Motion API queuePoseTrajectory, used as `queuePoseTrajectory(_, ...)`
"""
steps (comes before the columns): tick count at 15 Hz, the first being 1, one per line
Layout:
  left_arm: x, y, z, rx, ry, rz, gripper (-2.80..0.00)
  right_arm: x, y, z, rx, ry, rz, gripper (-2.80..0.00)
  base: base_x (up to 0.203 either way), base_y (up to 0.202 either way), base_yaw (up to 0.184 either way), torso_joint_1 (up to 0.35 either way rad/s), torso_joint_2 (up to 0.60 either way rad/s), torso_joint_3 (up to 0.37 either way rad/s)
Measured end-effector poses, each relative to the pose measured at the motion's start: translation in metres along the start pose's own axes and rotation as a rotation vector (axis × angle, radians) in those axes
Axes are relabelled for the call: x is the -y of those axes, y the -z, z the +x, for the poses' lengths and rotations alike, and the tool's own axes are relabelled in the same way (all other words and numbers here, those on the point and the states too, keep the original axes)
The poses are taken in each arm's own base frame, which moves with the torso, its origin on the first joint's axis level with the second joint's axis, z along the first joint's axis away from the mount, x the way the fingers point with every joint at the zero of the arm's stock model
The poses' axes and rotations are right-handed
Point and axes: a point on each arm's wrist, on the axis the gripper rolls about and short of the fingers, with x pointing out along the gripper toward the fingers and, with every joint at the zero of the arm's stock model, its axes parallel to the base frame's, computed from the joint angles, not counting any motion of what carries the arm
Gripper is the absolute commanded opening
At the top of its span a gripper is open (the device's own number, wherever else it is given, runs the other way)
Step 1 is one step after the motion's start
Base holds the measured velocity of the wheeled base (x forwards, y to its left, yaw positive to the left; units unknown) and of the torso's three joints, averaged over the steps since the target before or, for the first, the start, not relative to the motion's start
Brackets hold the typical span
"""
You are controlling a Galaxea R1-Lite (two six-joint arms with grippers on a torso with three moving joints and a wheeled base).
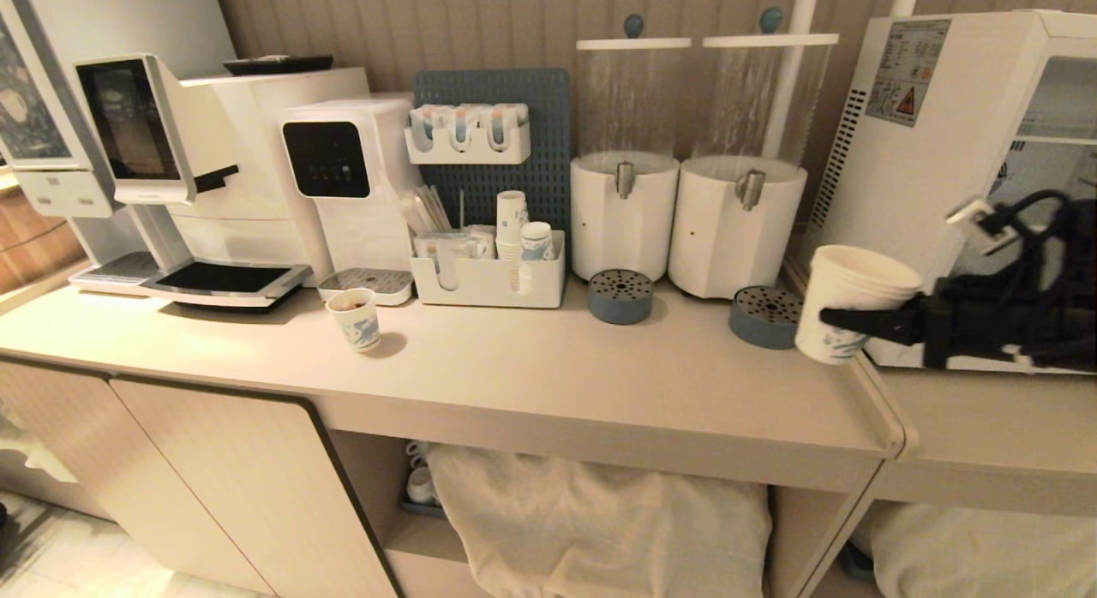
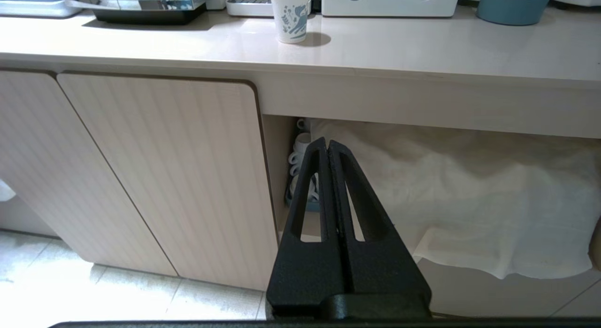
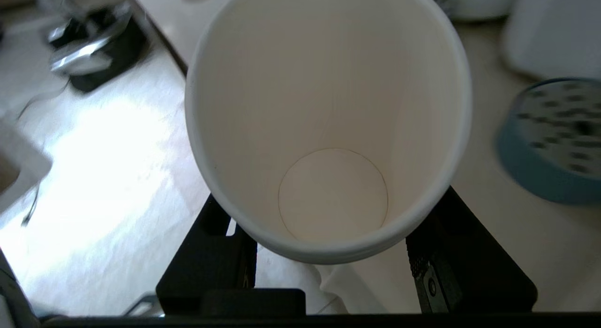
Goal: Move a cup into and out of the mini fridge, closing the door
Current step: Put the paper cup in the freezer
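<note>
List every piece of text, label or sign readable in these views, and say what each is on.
No wording is legible in any view.
Mini fridge: sticker on its side with an orange warning triangle; the print is too small to read.
Panel at far left: picture or print, blurred.
Brown-stained cup and held cup: blue pattern only, no words.

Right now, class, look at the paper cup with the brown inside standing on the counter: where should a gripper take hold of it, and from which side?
Grip the brown-stained cup around its mid wall, coming level from the counter's front edge. It stands upright with an open rim, and appliances crowd behind it.
</note>
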Motion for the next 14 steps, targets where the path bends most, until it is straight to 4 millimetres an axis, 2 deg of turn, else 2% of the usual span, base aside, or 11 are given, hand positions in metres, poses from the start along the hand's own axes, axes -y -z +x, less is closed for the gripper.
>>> queuePoseTrajectory(3,0.0,0.0,0.0,0.0,0.0,-0.015,-2.8,-0.058,-0.027,-0.078,0.059,0.107,0.025,-2.8,0.0,0.0,0.0,0.0,0.0,0.0)
queuePoseTrajectory(4,0.0,0.0,0.0,0.0,0.0,-0.015,-2.8,-0.084,-0.03,-0.103,0.073,0.138,0.031,-2.8,0.0,0.0,0.0,0.0,0.0,0.0)
queuePoseTrajectory(6,0.0,0.0,0.0,0.002,0.0,-0.016,-2.8,-0.136,-0.024,-0.138,0.088,0.16,0.042,-2.8,0.0,0.0,0.0,0.0,0.0,0.0)
queuePoseTrajectory(8,0.0,0.0,0.0,0.002,0.0,-0.017,-2.8,-0.183,-0.008,-0.16,0.086,0.122,0.054,-2.8,0.0,0.0,0.0,0.0,0.0,0.0)
queuePoseTrajectory(10,0.0,0.0,0.0,0.002,0.0,-0.017,-2.8,-0.215,0.009,-0.173,0.062,0.03,0.053,-2.8,0.0,0.0,0.0,0.0,0.0,0.0)
queuePoseTrajectory(12,0.0,0.0,0.0,0.002,0.0,-0.018,-2.8,-0.238,0.033,-0.189,0.04,-0.008,0.044,-2.8,0.0,0.0,0.0,0.0,0.0,0.0)
queuePoseTrajectory(14,0.0,0.0,0.0,0.003,0.0,-0.018,-2.8,-0.251,0.057,-0.199,0.083,0.069,-0.006,-2.8,0.0,0.0,0.0,0.0,0.0,0.0)
